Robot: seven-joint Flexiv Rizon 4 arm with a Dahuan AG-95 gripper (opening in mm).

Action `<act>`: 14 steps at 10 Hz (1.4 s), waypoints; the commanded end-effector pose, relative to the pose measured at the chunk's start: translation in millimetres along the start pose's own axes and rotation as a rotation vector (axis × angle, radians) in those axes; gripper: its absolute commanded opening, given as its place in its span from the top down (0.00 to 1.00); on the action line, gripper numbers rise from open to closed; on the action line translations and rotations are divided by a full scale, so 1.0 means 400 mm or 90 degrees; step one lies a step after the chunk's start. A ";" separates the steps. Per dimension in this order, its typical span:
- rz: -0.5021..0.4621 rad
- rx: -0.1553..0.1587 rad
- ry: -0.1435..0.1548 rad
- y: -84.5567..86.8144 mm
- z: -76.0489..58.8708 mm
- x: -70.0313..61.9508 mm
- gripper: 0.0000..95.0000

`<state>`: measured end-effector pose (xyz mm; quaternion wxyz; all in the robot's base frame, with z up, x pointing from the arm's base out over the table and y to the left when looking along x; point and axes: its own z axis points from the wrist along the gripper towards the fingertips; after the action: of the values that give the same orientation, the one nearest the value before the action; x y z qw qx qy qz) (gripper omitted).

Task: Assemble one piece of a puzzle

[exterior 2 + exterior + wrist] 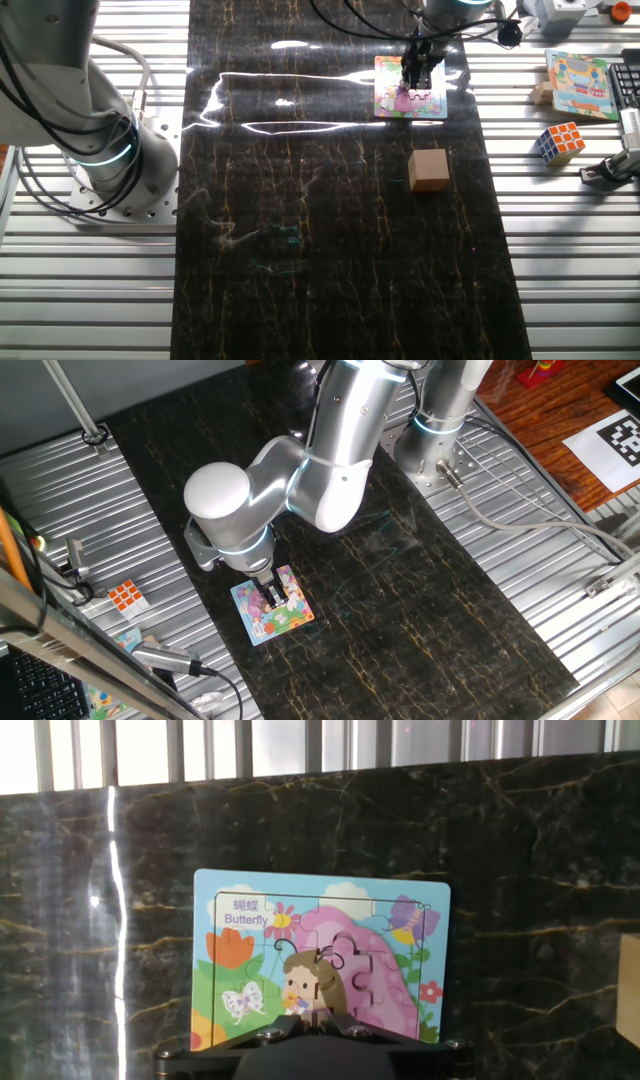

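Observation:
The puzzle (230, 890) is a flat square board with a light blue border and a butterfly cartoon. It lies on the dark marble mat, also in one fixed view (252, 622) and the other fixed view (437, 100). My gripper (320, 1018) stands straight down on the board's near middle, jaws almost together, fingertips at the picture; it also shows from the sides (272, 598) (412, 82). A pink-purple knobbed piece (366, 976) sits flush in the picture just right of the fingertips. Nothing shows between the jaws. The spot under the fingers is hidden.
A tan wooden cube (428, 169) stands on the mat near the board, at the right edge of the hand view (630, 990). An orange-and-white twisty cube (559, 142) (126, 596), a second puzzle board (577, 85) and cables lie on the ribbed metal beside the mat.

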<state>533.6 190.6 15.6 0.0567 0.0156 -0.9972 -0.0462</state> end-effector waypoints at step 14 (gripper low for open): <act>-0.001 0.000 -0.007 0.001 0.002 -0.010 1.00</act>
<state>537.8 191.4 14.1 0.0510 0.0158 -0.9975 -0.0465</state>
